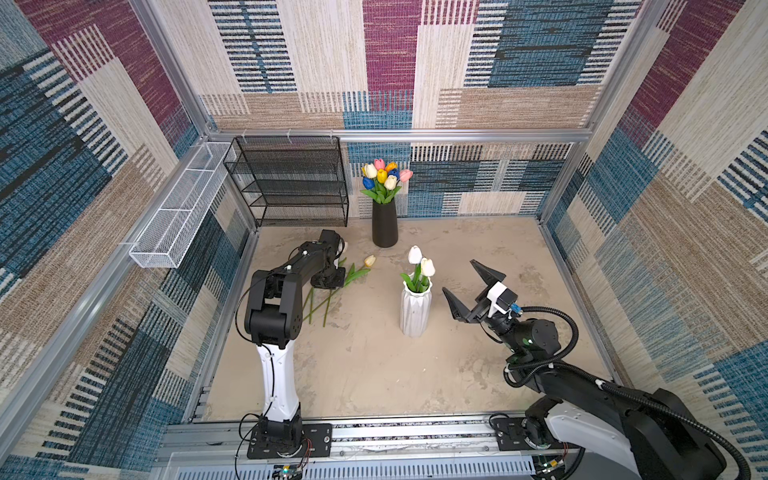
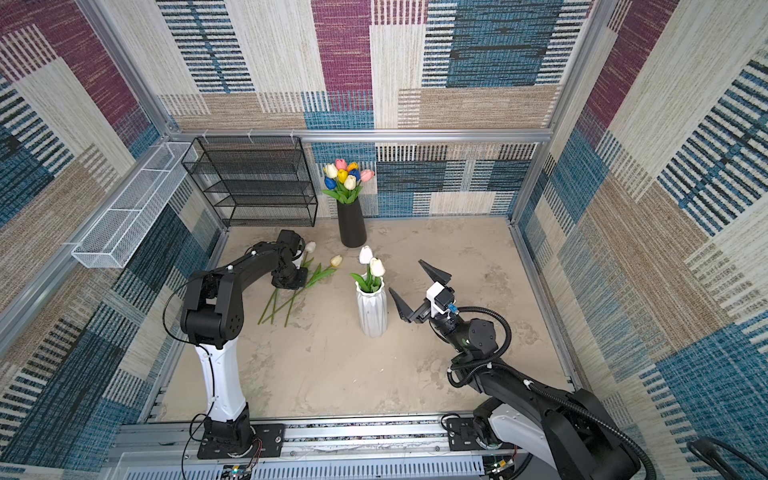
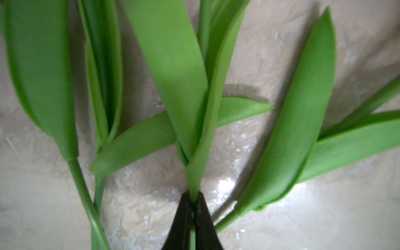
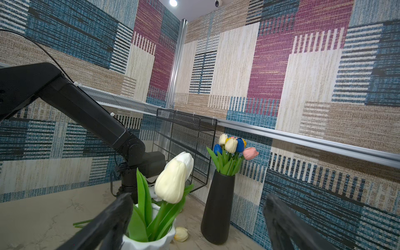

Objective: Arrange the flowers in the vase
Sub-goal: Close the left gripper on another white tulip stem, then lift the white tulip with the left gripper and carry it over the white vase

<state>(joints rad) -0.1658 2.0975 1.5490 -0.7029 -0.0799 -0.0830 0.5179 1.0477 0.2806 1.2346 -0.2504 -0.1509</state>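
End effector (image 3: pixel 194 195) (left) on stem (image 3: pixel 192 237); tabletop (image 3: pixel 149 207)

Left arm (image 1: pixel 291 270): stretched forward, wrist bent downward, left claw (image 3: pixel 193 201) pinched tight. Right arm (image 1: pixel 582 374): raised, right claw (image 1: pixel 459 276) spread wide, tilted inward.

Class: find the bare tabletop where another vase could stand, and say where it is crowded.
Bare: the wide front strip between the white vase and the front rail; also the far right, beyond the right gripper. Crowded: the far left, where loose tulips lie under the left gripper, beside the black vase.
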